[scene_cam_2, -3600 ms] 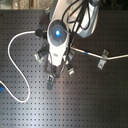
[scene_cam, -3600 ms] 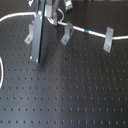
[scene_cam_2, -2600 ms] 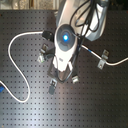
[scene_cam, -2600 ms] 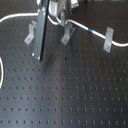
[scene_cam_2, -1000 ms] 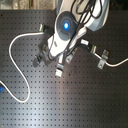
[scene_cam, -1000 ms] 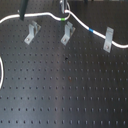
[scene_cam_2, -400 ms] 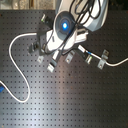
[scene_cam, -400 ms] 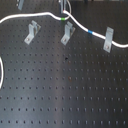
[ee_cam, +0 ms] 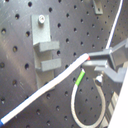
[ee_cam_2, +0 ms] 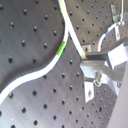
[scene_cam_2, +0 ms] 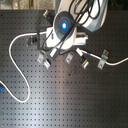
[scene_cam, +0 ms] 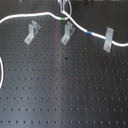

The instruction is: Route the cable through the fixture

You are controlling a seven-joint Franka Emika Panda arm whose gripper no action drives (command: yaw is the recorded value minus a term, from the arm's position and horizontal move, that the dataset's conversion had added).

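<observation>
The cable (scene_cam: 30, 16) ran across the far side of the black perforated worktop (scene_cam: 65, 95) in the first exterior view, w/ its green band (scene_cam: 63, 18) just above the middle clip (scene_cam: 67, 32) and its blue band (scene_cam: 89, 33) btwn the middle clip and the right clip (scene_cam: 107, 40). The left clip (scene_cam: 32, 32) stood apart from the cable, below it. In the first wrist view the fingers (ee_cam: 100, 60) were closed on the cable beside a grey clip. In the second exterior view the arm (scene_cam_2: 70, 25) hid the grip.

White cable (scene_cam: 30, 16) with green and blue bands; black perforated board (scene_cam: 65, 95).
</observation>
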